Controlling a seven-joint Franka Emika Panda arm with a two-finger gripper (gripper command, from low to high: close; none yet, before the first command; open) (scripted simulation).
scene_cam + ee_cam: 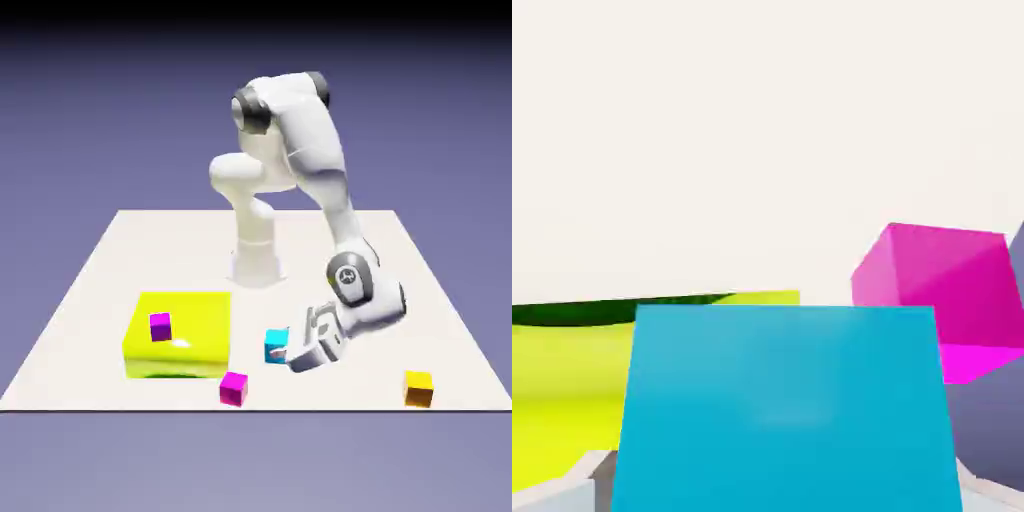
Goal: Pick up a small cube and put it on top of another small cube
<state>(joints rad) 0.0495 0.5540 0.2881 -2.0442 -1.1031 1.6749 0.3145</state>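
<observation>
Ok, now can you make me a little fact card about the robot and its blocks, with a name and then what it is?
gripper: tilted, fingers on either side of the cyan cube
cyan cube: between the fingers
magenta cube: on the table
purple cube: on the yellow block
yellow block: on the table
orange cube: near the table's front edge

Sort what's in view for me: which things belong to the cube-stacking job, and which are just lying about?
Job:
- cyan cube
- gripper

Lying about, unless one is the stacking target:
- two magenta cubes
- orange-yellow cube
- yellow block
</observation>
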